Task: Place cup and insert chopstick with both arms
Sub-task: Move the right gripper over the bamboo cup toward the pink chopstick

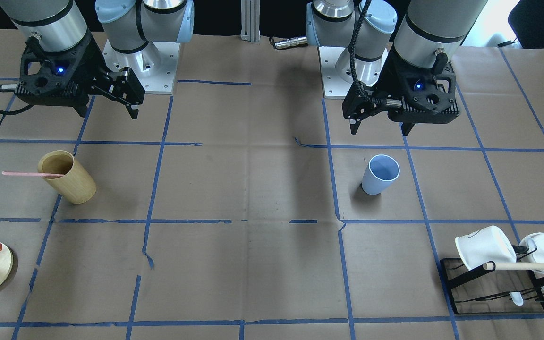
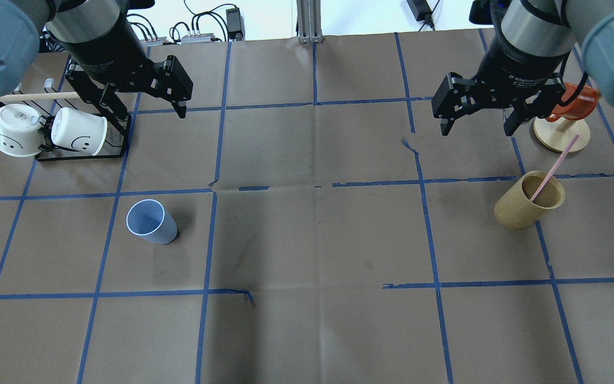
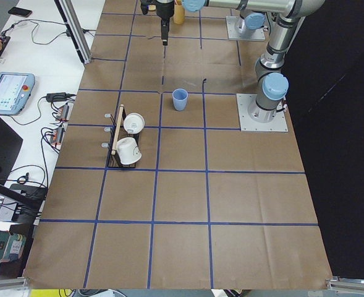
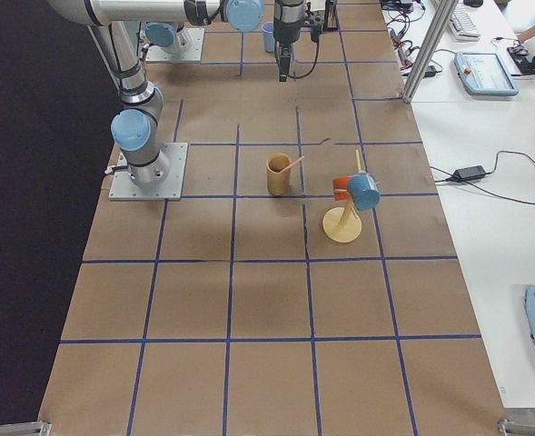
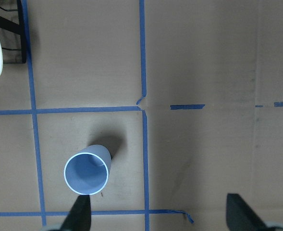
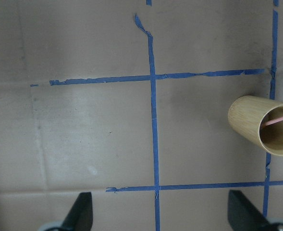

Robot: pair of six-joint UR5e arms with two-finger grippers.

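Left tool [image 2: 150,109] spread, right tool [image 2: 476,128] spread, chopstick [image 2: 555,168] in bamboo cup [image 2: 515,213]

Table [image 4: 267,363]: brown paper, blue tape grid.
Bamboo cup [image 4: 279,174] upright, mid-width, roughly level with near arm base [image 4: 144,163] on robot-side edge.
Chopstick [image 4: 293,163] pink, lower end in bamboo cup, leaning over rim toward operator-side edge.
Stand [image 4: 343,227] near bamboo cup, toward operator-side edge, not touching; orange cup [image 4: 341,188] and hung blue cup [image 4: 364,192] on it.
Right gripper [image 4: 284,73] hangs pointing down, toward far end; jaws spread wide.
Far cup [image 4: 268,38] pale blue, near far end, partly hidden by arm.
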